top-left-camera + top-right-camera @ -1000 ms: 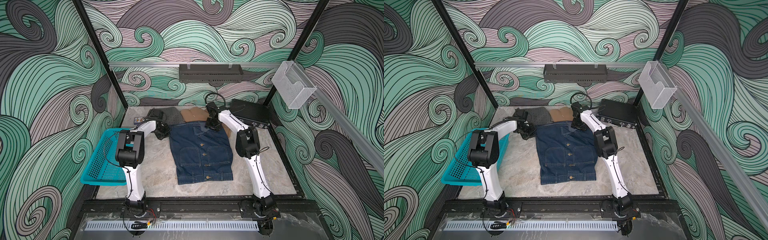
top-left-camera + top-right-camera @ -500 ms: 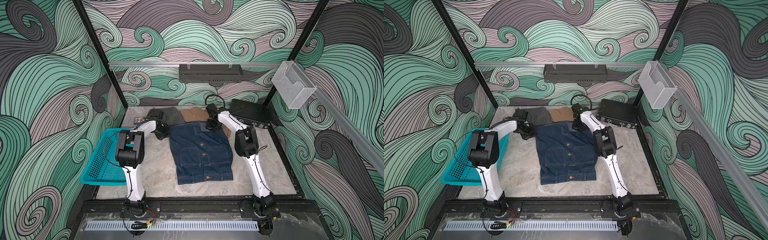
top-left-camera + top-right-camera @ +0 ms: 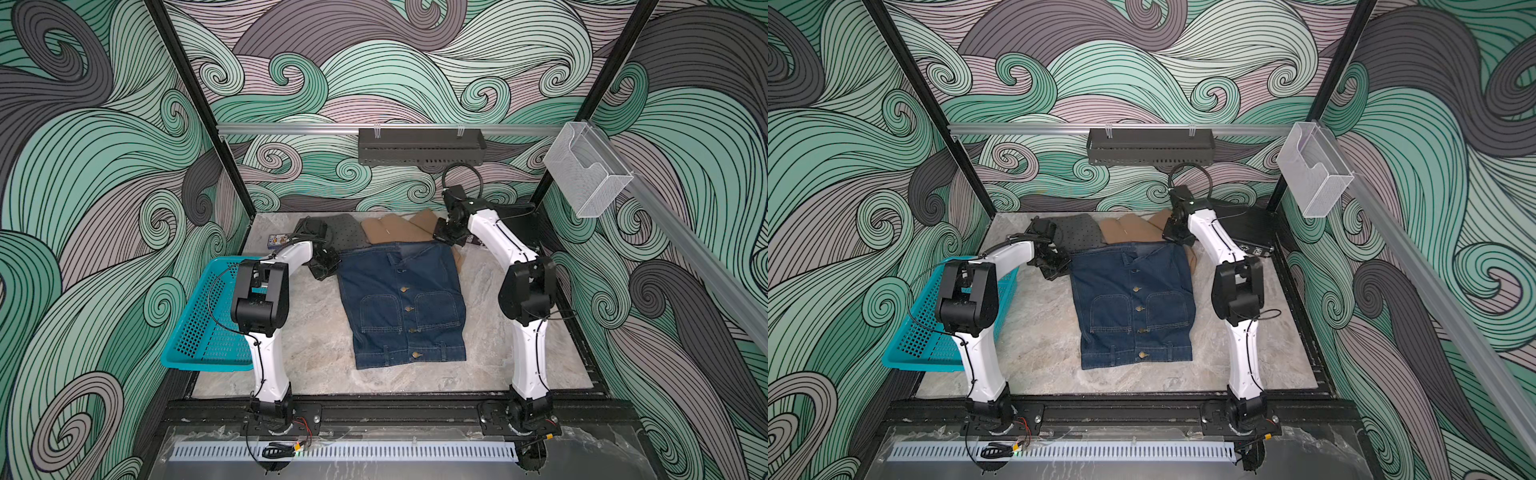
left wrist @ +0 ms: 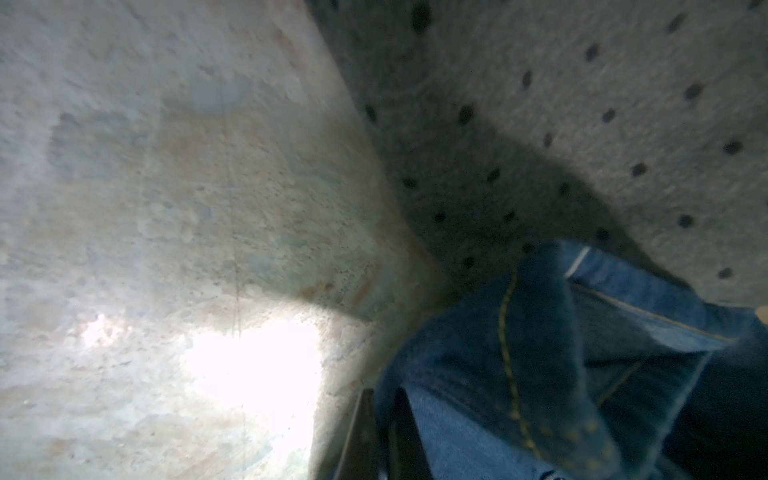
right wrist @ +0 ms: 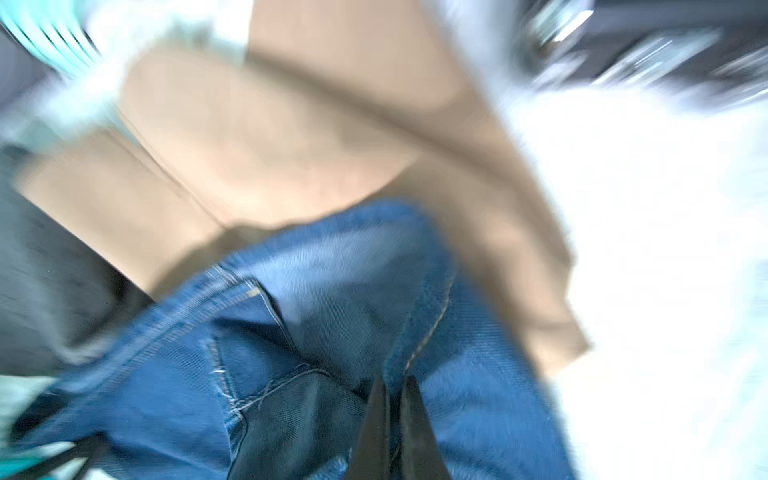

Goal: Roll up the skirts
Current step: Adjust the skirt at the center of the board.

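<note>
A dark blue denim skirt [image 3: 401, 303] [image 3: 1133, 303] lies mid-table in both top views, buttons up. Its far edge overlaps a tan-brown skirt [image 3: 392, 228] [image 3: 1129, 230] and a dark grey dotted skirt [image 3: 347, 230] [image 3: 1079, 232]. My left gripper [image 3: 332, 262] [image 3: 1061, 266] is shut on the denim skirt's far left corner; the left wrist view shows the jaws [image 4: 384, 415] pinching the denim [image 4: 540, 374] beside the dotted cloth [image 4: 582, 104]. My right gripper [image 3: 446, 239] [image 3: 1177, 239] is shut on the far right corner; the blurred right wrist view shows the jaws [image 5: 392, 403] closed on denim [image 5: 291, 395], over tan cloth [image 5: 291, 145].
A teal perforated basket [image 3: 208, 316] [image 3: 926, 328] sits at the table's left edge. A black hard case [image 3: 1246, 232] lies at the back right. A small card [image 3: 277, 240] lies at the back left. A dark shelf [image 3: 419, 145] and a clear bin [image 3: 586, 174] hang on the walls.
My right gripper has closed on the denim skirt's far right corner. The left gripper stays shut on the far left corner. The denim skirt's far right corner has been pulled up; the other skirts lie as before.
</note>
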{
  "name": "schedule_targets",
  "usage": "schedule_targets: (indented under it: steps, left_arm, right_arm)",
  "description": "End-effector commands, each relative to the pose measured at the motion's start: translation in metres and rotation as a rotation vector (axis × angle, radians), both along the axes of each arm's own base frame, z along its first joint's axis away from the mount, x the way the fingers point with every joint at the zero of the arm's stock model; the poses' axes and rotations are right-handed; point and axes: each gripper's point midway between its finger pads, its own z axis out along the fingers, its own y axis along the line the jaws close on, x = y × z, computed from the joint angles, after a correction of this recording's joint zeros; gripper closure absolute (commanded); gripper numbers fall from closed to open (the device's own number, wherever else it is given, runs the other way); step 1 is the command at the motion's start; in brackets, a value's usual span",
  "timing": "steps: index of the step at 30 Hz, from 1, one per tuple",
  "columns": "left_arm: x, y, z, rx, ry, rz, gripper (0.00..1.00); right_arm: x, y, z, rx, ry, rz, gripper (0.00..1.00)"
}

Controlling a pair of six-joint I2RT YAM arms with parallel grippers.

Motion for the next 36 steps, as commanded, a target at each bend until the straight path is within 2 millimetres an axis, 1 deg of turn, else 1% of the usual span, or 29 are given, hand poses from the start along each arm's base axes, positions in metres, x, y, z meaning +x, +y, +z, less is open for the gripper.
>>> schedule_targets:
  steps: [1, 5, 6, 7, 8, 9, 10, 11, 13, 14, 16, 18, 19, 21, 22, 23, 25, 26, 27, 28, 29, 31, 32, 33, 35, 36]
  left_arm:
    - [0.001, 0.008, 0.015, 0.021, -0.005, 0.034, 1.00]
    - [0.005, 0.008, 0.029, 0.008, -0.021, 0.061, 1.00]
    - [0.008, 0.009, 0.033, 0.011, -0.035, 0.070, 1.00]
    - [0.011, 0.010, 0.039, 0.016, -0.052, 0.077, 0.95]
    - [0.015, 0.011, 0.045, 0.023, -0.064, 0.085, 0.81]
    - [0.017, 0.010, 0.051, 0.022, -0.074, 0.084, 0.73]
    - [0.021, 0.009, 0.060, 0.017, -0.091, 0.081, 0.65]
    - [0.023, 0.008, 0.068, 0.014, -0.100, 0.077, 0.51]
    - [0.025, 0.009, 0.085, 0.019, -0.128, 0.075, 0.32]
    - [0.024, 0.011, 0.094, 0.030, -0.143, 0.078, 0.25]
    - [0.019, 0.015, 0.109, 0.053, -0.167, 0.084, 0.21]
    - [0.011, 0.014, 0.118, 0.061, -0.189, 0.077, 0.19]
    - [0.006, 0.011, 0.120, 0.062, -0.194, 0.063, 0.19]
    - [-0.007, 0.006, 0.116, 0.063, -0.178, 0.038, 0.18]
    - [-0.013, 0.004, 0.111, 0.057, -0.165, 0.028, 0.17]
    - [-0.016, 0.003, 0.103, 0.052, -0.157, 0.019, 0.17]
    - [-0.017, 0.003, 0.093, 0.047, -0.139, 0.006, 0.16]
    - [-0.013, -0.001, 0.092, 0.036, -0.138, -0.020, 0.16]
    - [-0.010, -0.002, 0.091, 0.043, -0.130, -0.043, 0.16]
    - [-0.006, 0.000, 0.090, 0.066, -0.117, -0.059, 0.17]
    - [-0.001, 0.001, 0.084, 0.090, -0.096, -0.082, 0.18]
    - [0.007, 0.004, 0.077, 0.113, -0.069, -0.103, 0.20]
    - [0.013, 0.004, 0.074, 0.123, -0.069, -0.115, 0.22]
    - [0.017, 0.006, 0.071, 0.136, -0.073, -0.119, 0.22]
    - [0.030, 0.006, 0.069, 0.144, -0.104, -0.142, 0.22]
    - [0.035, 0.004, 0.069, 0.144, -0.118, -0.152, 0.22]
  right_arm:
    - [0.010, -0.035, -0.008, 0.035, 0.018, -0.048, 1.00]
    - [0.035, -0.089, -0.019, 0.069, 0.032, -0.195, 0.99]
    - [0.040, -0.100, -0.020, 0.081, 0.032, -0.231, 0.91]
    - [0.042, -0.115, -0.022, 0.077, 0.040, -0.278, 0.85]
    - [0.043, -0.128, -0.021, 0.066, 0.044, -0.312, 0.79]
    - [0.041, -0.136, -0.019, 0.059, 0.055, -0.333, 0.70]
    - [0.036, -0.146, -0.013, 0.044, 0.064, -0.358, 0.63]
    - [0.030, -0.154, -0.005, 0.033, 0.063, -0.378, 0.60]
    - [0.016, -0.157, 0.007, 0.016, 0.044, -0.378, 0.51]
    - [0.009, -0.156, 0.013, 0.019, 0.023, -0.364, 0.48]
    - [-0.007, -0.149, 0.021, 0.041, -0.017, -0.338, 0.46]
    - [-0.031, -0.131, 0.026, 0.102, -0.055, -0.282, 0.40]
    - [-0.045, -0.115, 0.026, 0.143, -0.066, -0.236, 0.38]
    - [-0.076, -0.074, 0.026, 0.207, -0.068, -0.107, 0.37]
    - [-0.094, -0.050, 0.024, 0.217, -0.065, -0.043, 0.37]
    - [-0.113, -0.017, 0.023, 0.242, -0.076, 0.066, 0.36]
    - [-0.157, 0.040, 0.015, 0.266, -0.065, 0.242, 0.35]
    - [-0.182, 0.071, 0.011, 0.264, -0.070, 0.341, 0.33]
    - [-0.204, 0.095, 0.006, 0.265, -0.074, 0.417, 0.31]
    - [-0.229, 0.120, 0.001, 0.267, -0.081, 0.493, 0.26]
    - [-0.249, 0.142, -0.003, 0.267, -0.088, 0.560, 0.23]
    - [-0.274, 0.170, -0.013, 0.238, -0.078, 0.607, 0.22]
    - [-0.286, 0.189, -0.019, 0.249, -0.069, 0.649, 0.22]
    - [-0.295, 0.202, -0.026, 0.235, -0.055, 0.684, 0.22]
    - [-0.304, 0.218, -0.045, 0.119, -0.012, 0.704, 0.22]
    - [-0.308, 0.228, -0.053, 0.089, 0.005, 0.726, 0.23]
